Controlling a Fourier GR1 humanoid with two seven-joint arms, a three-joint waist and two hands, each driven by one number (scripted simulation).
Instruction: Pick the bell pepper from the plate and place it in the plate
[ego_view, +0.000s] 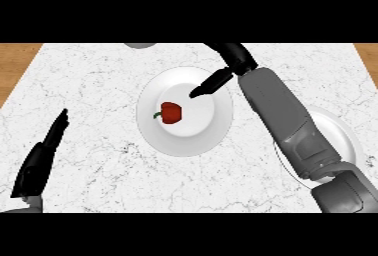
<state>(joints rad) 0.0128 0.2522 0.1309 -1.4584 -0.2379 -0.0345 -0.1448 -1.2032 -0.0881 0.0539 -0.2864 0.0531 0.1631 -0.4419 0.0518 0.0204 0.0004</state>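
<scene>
In the middle of the worktop (88, 75), a red bell pepper (171, 112) is seen lying on a white plate (184, 142). A second plate (341, 137) is half hidden under the right arm near the right edge. The right hand (221, 75) is held over the middle plate's far rim, fingers straight, holding nothing. The left hand (40, 160) is rested open by the left edge. The pepper may be waiting for pickup, or already set down.

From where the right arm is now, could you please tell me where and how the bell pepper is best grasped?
Grip the bell pepper across its rounded red body, coming from above. Its green stem juts toward the view's left, so keep off that end. The right robot hand hangs up-right of it over the plate.
</scene>
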